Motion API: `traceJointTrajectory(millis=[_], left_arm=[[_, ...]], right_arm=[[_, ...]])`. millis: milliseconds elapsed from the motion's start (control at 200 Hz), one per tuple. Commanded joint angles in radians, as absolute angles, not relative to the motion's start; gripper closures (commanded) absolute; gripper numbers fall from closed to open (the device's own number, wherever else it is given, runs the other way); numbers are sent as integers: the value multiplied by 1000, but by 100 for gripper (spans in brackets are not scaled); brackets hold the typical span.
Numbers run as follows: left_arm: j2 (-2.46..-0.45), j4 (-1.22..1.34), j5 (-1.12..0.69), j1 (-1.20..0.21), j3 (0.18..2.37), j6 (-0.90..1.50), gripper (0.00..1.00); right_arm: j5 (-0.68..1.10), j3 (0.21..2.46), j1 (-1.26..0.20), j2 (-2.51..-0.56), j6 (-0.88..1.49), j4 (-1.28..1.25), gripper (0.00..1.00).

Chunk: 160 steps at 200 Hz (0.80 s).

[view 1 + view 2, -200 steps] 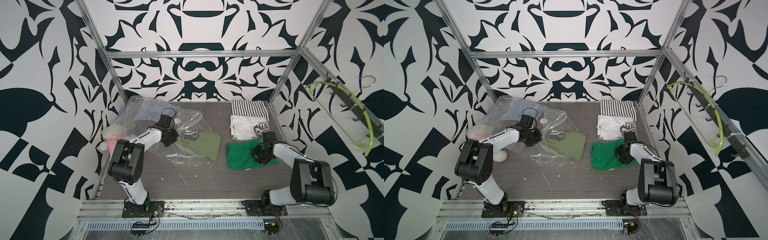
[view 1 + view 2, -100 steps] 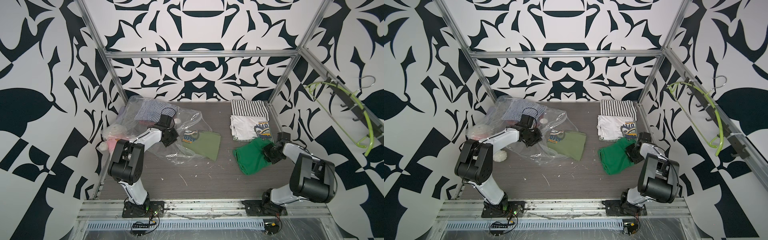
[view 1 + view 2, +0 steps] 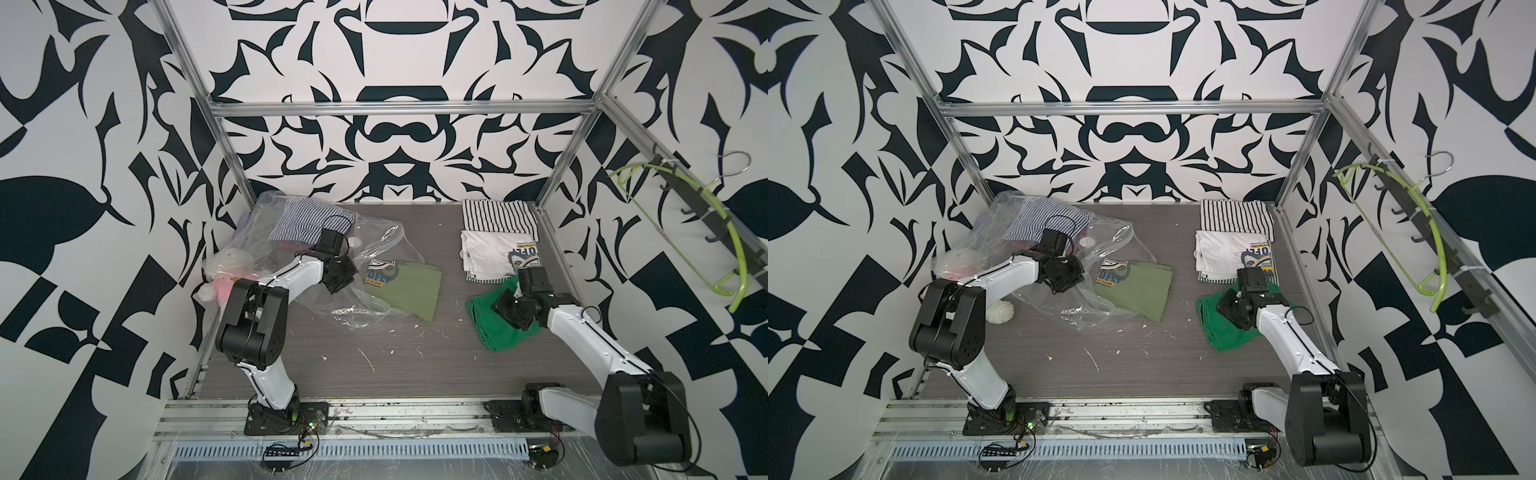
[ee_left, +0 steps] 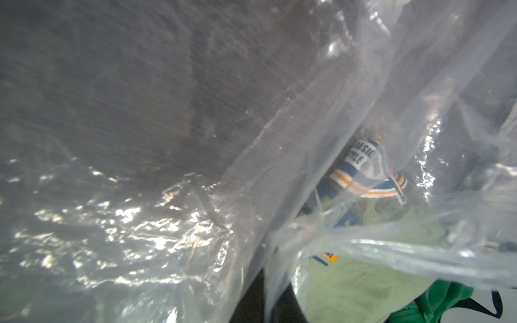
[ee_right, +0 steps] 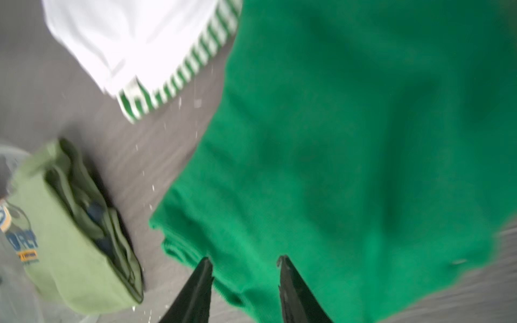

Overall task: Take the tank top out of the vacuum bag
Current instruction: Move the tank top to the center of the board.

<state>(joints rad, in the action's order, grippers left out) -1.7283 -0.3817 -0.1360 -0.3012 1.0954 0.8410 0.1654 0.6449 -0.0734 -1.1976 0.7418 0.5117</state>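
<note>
On the right side of the table (image 3: 415, 365), the tank top (image 3: 492, 332), as I judge the bright green garment to be, lies folded, a little askew, and wholly clear of the vacuum bag (image 3: 376, 239), its far edge touching the folded white printed shirt (image 3: 494, 253). Your right gripper (image 5: 244, 261) hangs just over it with its jaws parted and nothing between them, so by my reading the job is all but done and the danger lies in the withdrawal. The wrist view puts both fingertips close above the knit. Pull away low or at a slant and a tip could catch a fold, dragging the garment across the table or shoving it into the white shirt and upsetting that stack. Go up first, then back. Your left gripper (image 3: 338, 278) is closed, and from the film drawn tight around it in its wrist view I take it to be pinching a fold of the bag. An olive shirt (image 3: 409, 289) lies half out of the bag's mouth, and a striped garment (image 3: 303, 220) sits deeper inside. If you haul that arm back without letting go, the bag will probably come along, sliding the olive shirt and spilling what is left. Part those jaws before you move, and watch that the clingy film does not trail after the fingers.
</note>
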Motion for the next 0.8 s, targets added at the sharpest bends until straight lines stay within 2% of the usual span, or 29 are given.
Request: traceJointTrajectory(millis=[0,135,455,795], left_arm=[[-1740,-379,-130,-296,1098,845,100],[-1737,-379,-132,-296,1099,842,100],[-1716,-390,-126,-296,1086,841,100],[-1698,-393,-121,-296,1078,840,100]], right_arm=[[169,653,-132,-1291,808,474,67],[229,687,-147,-1438,857,347,71],[191,896,-146,-1718,837,273,71],[208,879,-179,-1495,651,294,62]])
